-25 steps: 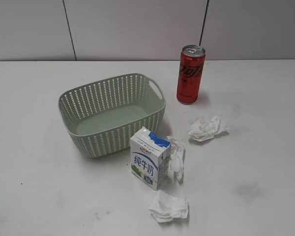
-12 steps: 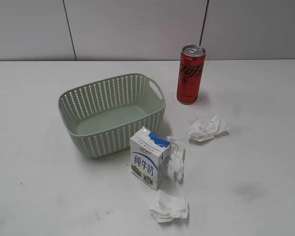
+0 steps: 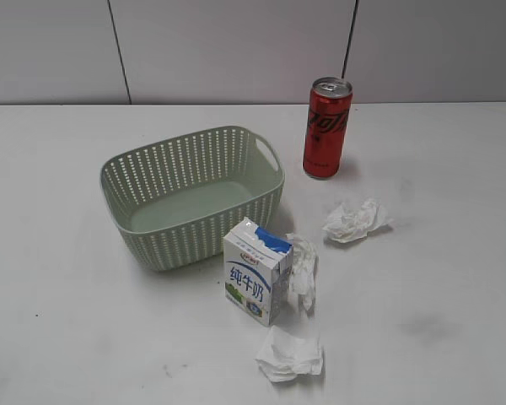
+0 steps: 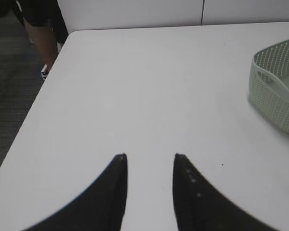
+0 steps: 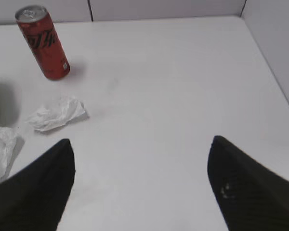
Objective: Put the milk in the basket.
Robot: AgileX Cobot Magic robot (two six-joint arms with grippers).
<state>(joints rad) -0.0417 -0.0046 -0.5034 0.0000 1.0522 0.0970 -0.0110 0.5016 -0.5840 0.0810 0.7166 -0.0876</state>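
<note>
The milk (image 3: 256,272), a small white carton with a blue top and blue lettering, stands upright on the white table just in front of the basket's near right corner. The pale green perforated basket (image 3: 152,240) sits left of centre and holds nothing; its end shows at the right of the left wrist view (image 4: 274,91). Neither gripper shows in the exterior view. My left gripper (image 4: 150,156) is open and empty over bare table left of the basket. My right gripper (image 5: 140,140) is wide open and empty over bare table on the right side.
A tall red soda can (image 3: 326,127) stands behind and right of the basket, also in the right wrist view (image 5: 42,42). Crumpled tissues (image 3: 355,220) lie right of the carton (image 3: 303,263), in front of it (image 3: 288,354) and below the can. The table's left edge (image 4: 38,103) drops to dark floor.
</note>
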